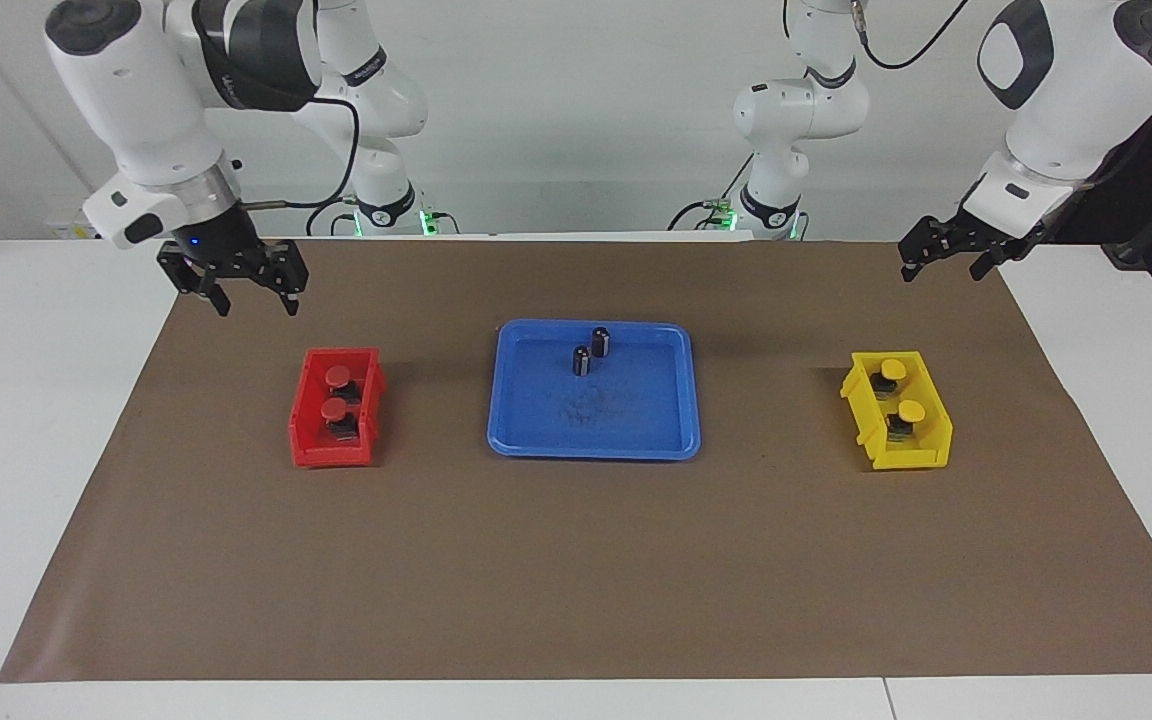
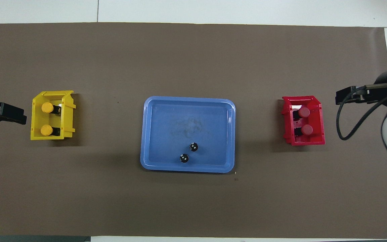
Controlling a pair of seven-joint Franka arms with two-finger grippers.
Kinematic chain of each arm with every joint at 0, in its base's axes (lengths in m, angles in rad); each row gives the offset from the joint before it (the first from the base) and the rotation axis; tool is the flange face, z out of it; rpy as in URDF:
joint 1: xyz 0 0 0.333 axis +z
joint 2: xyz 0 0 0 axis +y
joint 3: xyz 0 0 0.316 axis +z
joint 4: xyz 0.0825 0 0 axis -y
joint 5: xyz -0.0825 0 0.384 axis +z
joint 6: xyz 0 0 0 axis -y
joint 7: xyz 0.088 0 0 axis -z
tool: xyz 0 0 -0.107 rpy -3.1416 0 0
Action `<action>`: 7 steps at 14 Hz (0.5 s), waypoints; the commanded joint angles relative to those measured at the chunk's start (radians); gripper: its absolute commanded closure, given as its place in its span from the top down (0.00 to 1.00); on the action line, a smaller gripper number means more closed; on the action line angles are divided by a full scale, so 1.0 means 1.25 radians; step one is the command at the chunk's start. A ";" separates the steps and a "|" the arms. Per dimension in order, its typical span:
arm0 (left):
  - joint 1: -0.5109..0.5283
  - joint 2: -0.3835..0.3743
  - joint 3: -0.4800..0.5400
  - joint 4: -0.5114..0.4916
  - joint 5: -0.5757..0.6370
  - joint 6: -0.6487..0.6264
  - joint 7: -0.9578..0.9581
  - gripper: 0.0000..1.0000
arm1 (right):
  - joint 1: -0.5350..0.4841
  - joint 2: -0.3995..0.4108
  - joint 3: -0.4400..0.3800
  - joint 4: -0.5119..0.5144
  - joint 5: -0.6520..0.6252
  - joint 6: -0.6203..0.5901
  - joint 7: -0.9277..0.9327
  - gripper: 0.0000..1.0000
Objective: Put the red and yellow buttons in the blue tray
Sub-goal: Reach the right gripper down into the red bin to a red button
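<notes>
Right gripper (image 1: pixel 254 290): fingers apart, empty, raised over brown mat (image 1: pixel 576 560) near red bin (image 1: pixel 334 455). Left gripper (image 1: pixel 946 258): raised over mat edge near yellow bin (image 1: pixel 921 455); fingers apart. Red buttons (image 1: pixel 337 392) sit in red bin, yellow buttons (image 1: pixel 901 391) in yellow bin. Blue tray (image 1: pixel 636 440) at mat centre, between bins, holds two dark cylinders (image 1: pixel 590 351). White table (image 1: pixel 26 400); white wall.

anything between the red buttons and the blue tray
Only the red bin's own wall: both red buttons sit inside it. The brown mat between bin and blue tray looks bare. Two dark cylinders stand in the tray, nearer the robots.
</notes>
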 commanded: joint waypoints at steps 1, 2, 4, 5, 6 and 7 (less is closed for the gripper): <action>0.001 -0.008 0.006 -0.003 0.015 0.018 0.003 1.00 | 0.009 0.056 0.001 -0.036 0.017 0.100 -0.003 0.77; 0.003 -0.008 0.008 -0.003 0.015 0.021 0.004 1.00 | 0.009 0.072 0.001 -0.051 0.017 0.137 -0.002 0.74; 0.003 -0.008 0.013 -0.003 0.016 0.024 0.004 1.00 | 0.009 0.078 0.001 -0.114 0.017 0.222 -0.003 0.73; 0.003 -0.008 0.013 -0.002 0.019 0.031 0.003 1.00 | 0.009 0.080 0.001 -0.139 0.017 0.251 -0.006 0.70; 0.004 -0.008 0.013 -0.002 0.019 0.032 0.002 1.00 | 0.007 0.082 0.001 -0.161 0.017 0.278 -0.010 0.68; 0.004 -0.008 0.013 -0.003 0.019 0.032 0.002 1.00 | 0.004 0.085 0.001 -0.182 0.017 0.305 -0.013 0.66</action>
